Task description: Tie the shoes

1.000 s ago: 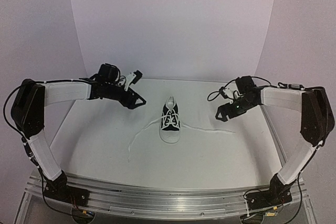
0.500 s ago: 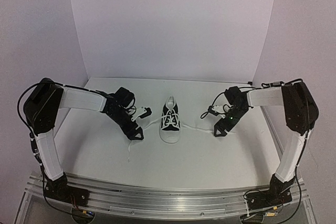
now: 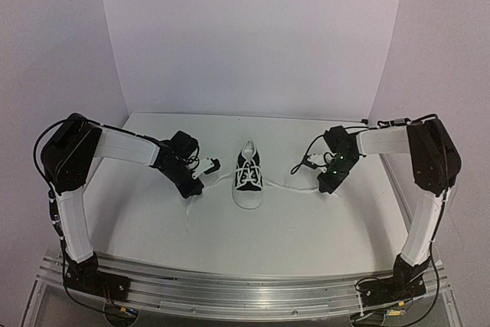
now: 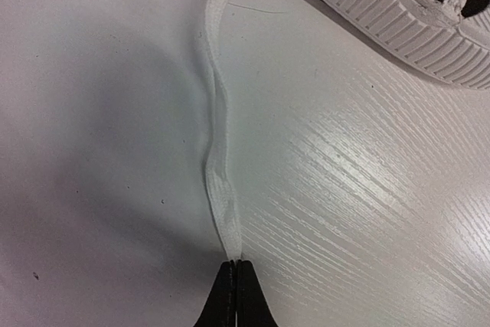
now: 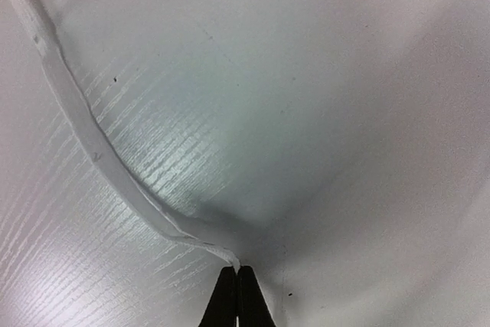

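1. At the middle of the white wood-grain table [image 3: 268, 227], from above: small black canvas sneaker [image 3: 249, 176], white toe cap pointing near; left gripper [image 3: 193, 187] and right gripper [image 3: 325, 185] lowered beside it, wide a second ago, now snapped shut. Pale walls [image 3: 253, 36] around.
2. Left wrist: pinched on the flat white left lace [image 4: 218, 151], sneaker just right.
3. Right wrist: clamped on the right lace [image 5: 92, 135]; both ends secured, ready for crossing.

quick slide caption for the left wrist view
Left jaws shut on the white lace, which runs across the table up toward the sneaker at upper right.
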{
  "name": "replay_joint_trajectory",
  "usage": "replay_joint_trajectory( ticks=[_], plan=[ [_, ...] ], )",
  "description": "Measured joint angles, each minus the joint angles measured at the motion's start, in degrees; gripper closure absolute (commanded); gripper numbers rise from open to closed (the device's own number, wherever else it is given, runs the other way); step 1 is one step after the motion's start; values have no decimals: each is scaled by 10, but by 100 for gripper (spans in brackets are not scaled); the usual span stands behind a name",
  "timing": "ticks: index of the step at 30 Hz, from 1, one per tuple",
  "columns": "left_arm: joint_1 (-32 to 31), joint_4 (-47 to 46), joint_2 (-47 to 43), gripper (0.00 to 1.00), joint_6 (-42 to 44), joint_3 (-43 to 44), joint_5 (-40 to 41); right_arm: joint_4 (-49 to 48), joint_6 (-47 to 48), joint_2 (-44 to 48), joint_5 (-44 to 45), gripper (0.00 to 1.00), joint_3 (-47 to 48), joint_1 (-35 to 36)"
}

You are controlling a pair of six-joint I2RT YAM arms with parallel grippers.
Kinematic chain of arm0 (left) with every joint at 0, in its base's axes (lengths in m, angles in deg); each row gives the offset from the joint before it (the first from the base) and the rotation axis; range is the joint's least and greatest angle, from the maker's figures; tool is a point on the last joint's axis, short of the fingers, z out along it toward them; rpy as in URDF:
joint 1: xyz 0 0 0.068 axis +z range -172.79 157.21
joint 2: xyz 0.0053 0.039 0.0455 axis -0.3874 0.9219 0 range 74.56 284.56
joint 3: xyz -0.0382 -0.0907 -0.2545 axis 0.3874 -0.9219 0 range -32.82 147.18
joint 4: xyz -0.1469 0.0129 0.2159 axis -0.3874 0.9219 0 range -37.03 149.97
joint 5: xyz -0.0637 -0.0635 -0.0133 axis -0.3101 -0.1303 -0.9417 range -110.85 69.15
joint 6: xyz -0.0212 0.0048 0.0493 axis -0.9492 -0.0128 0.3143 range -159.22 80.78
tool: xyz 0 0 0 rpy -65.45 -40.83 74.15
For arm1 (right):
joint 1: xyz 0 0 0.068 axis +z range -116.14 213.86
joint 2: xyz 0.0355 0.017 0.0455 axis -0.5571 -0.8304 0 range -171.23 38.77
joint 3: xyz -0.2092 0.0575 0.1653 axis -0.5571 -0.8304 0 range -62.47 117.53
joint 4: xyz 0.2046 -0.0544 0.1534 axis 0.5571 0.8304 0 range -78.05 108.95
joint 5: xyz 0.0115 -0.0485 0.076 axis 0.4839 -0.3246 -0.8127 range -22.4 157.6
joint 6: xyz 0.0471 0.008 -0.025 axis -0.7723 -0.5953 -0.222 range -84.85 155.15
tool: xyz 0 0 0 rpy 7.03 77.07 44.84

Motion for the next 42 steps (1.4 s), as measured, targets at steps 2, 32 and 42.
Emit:
replay_joint_trajectory(
  ticks=[2,32,42],
  plan=[
    [0,2,-2,100,6,1,-1,7,-26,1,-5,100,14,0],
    [-14,41,-213,100,114,22,-154,-207,-588,-282,-180,35,532,255],
    [-4,8,-208,100,96,11,-157,-204,-532,-225,-155,22,464,238]
  ],
)
